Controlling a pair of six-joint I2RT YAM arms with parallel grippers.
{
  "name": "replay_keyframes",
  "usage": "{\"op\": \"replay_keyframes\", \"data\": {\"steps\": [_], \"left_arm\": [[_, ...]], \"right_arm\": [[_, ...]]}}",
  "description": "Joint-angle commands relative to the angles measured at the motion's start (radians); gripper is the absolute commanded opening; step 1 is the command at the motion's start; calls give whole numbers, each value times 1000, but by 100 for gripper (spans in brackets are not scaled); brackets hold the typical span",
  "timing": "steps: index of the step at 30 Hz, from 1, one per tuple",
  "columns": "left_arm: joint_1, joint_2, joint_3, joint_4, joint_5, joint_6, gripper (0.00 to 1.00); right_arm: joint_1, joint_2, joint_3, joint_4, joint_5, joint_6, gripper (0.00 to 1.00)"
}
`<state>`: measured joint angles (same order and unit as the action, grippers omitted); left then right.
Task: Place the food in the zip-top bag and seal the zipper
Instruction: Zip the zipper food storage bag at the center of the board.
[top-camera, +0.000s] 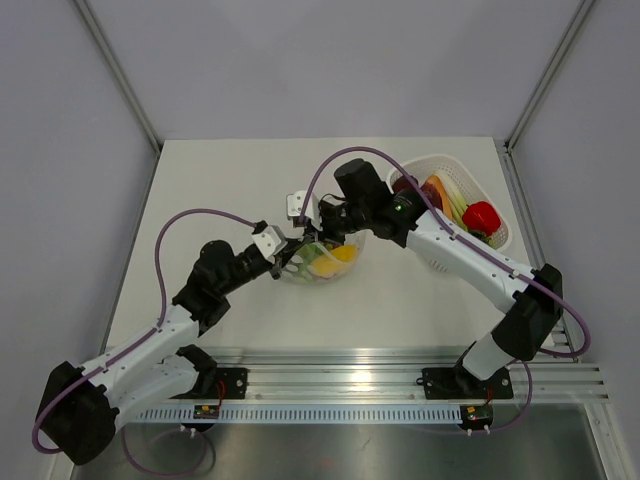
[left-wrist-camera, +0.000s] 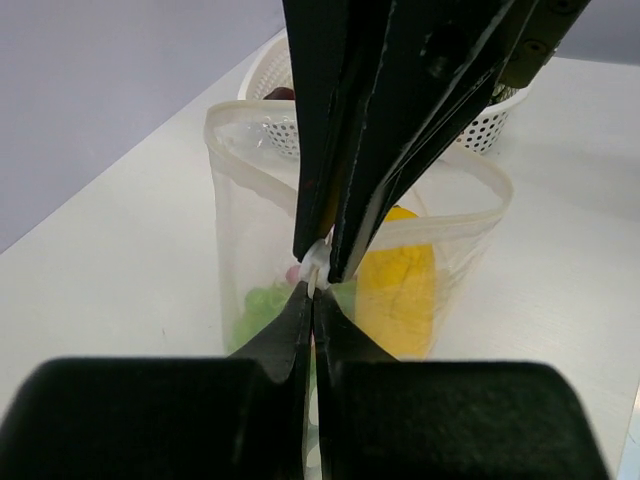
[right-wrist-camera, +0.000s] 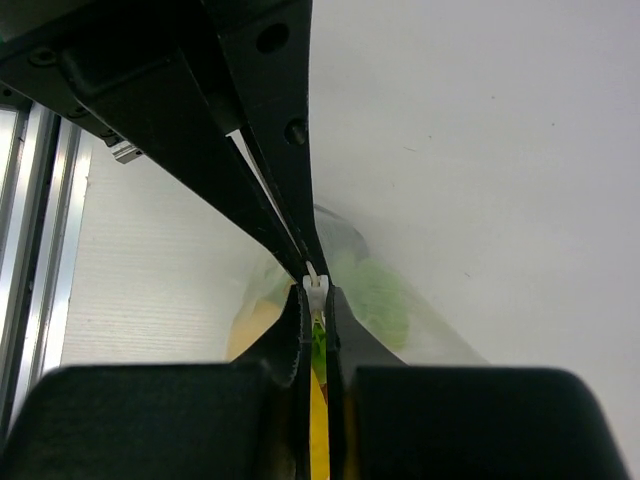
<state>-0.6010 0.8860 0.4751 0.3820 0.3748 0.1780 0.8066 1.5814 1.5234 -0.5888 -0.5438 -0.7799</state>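
At the near edge of the surface (top-camera: 230, 180), both arms rose from a metal rail (top-camera: 400, 375) and bent inward toward the middle. There the zip-top bag (top-camera: 322, 262) stood upright with its mouth gaping. The left end effector (left-wrist-camera: 318, 275) had come in from the left, its fingers pressed fully together on the zipper (left-wrist-camera: 450, 225), pinching a small white bit of the strip between the tips. Through the clear wall, a green piece (left-wrist-camera: 262, 305) and a yellow piece (left-wrist-camera: 395, 290) of food lay in the bottom of the bag. The right end effector (right-wrist-camera: 315, 290) reached the bag from the far right side and was likewise clamped tight on the strip. Beyond, at the far right of the surface, the white basket (top-camera: 445, 165) held more food, among it a red piece (top-camera: 481, 216).
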Motion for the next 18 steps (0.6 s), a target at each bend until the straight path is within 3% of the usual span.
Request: {"op": "replay_keyframes", "data": {"steps": [1, 14, 18], "left_arm": [[1, -8, 31, 8, 16, 0, 0], [63, -55, -18, 146, -140, -100, 0], [95, -52, -4, 158, -264, -130, 0]], "right_arm": [[-21, -44, 20, 46, -19, -2, 0], [-73, -92, -81, 63, 67, 28, 0], [-78, -95, -88, 49, 136, 34, 0]]}}
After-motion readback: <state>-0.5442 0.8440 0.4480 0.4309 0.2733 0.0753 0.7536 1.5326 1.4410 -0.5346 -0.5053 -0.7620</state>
